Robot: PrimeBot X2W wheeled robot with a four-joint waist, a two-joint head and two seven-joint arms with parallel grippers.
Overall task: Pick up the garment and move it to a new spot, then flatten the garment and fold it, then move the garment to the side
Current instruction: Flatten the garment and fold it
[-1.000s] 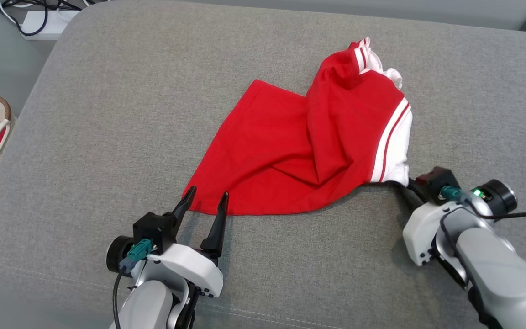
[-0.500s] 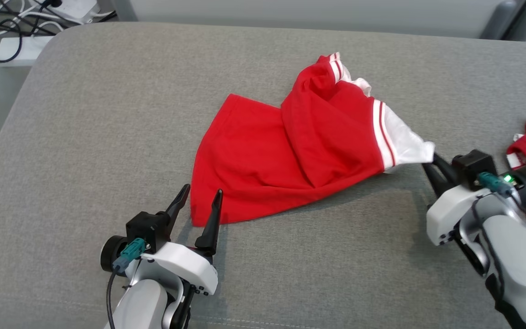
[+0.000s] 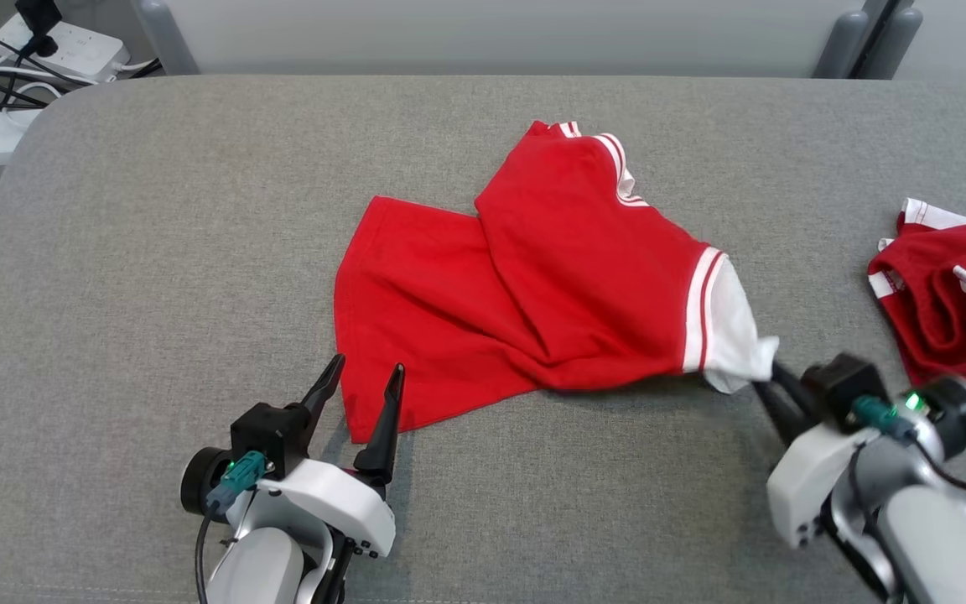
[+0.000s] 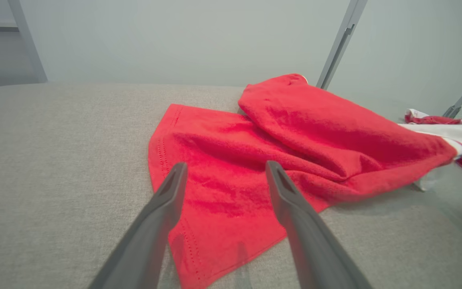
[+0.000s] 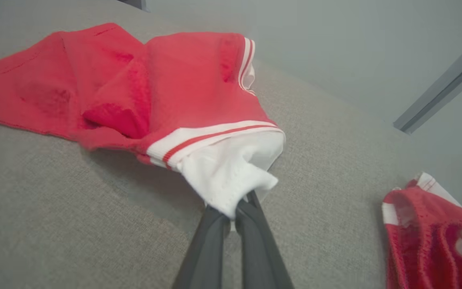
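Observation:
The garment (image 3: 533,294) is a red shirt with white striped sleeve ends, lying crumpled on the grey cushion (image 3: 156,252). My right gripper (image 3: 764,377) is shut on the white sleeve end (image 5: 231,172) and holds it lifted off the cushion at the right. My left gripper (image 3: 363,386) stands open at the garment's near left hem corner (image 4: 199,257), a finger on either side of it. In the left wrist view the garment (image 4: 255,152) spreads just beyond the open fingers (image 4: 167,200).
A second red and white garment (image 3: 948,294) lies bunched at the cushion's right edge, and is the red heap (image 5: 431,237) in the right wrist view. A power strip and cables (image 3: 47,50) sit on the floor beyond the far left corner.
My right gripper has closed on the white sleeve and pulled it rightward and toward me, stretching the garment. The head view has shifted, bringing the second garment into sight. The left gripper stays open.

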